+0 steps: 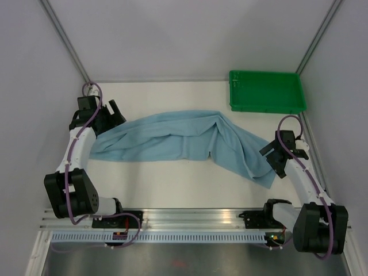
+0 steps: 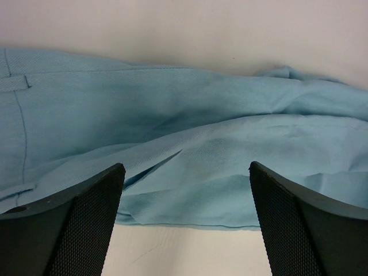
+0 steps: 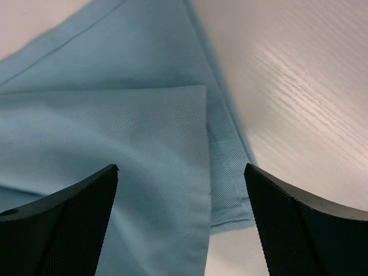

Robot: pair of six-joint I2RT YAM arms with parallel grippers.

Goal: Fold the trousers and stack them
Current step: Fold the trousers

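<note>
Black mesh-faced jaws on both arms stand wide apart, gripping nothing. Light sky-blue soft cloth trousers (image 1: pixel 184 144) lie rumpled across white counter (image 1: pixel 172 184). Left jaws at the waistband end, right jaws over the hem end. Green plastic tray (image 1: pixel 264 107) in far right corner, apart from the cloth.

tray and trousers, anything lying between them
Nothing. In the top view only a short strip of bare table separates the tray from the trousers.

Your worktop (image 1: pixel 172 190) carries the trousers (image 1: pixel 167 138), spread between left pincer (image 1: pixel 113 113) and right pincer (image 1: pixel 275 160); the green tray (image 1: pixel 265 92) sits beyond the right one.
</note>
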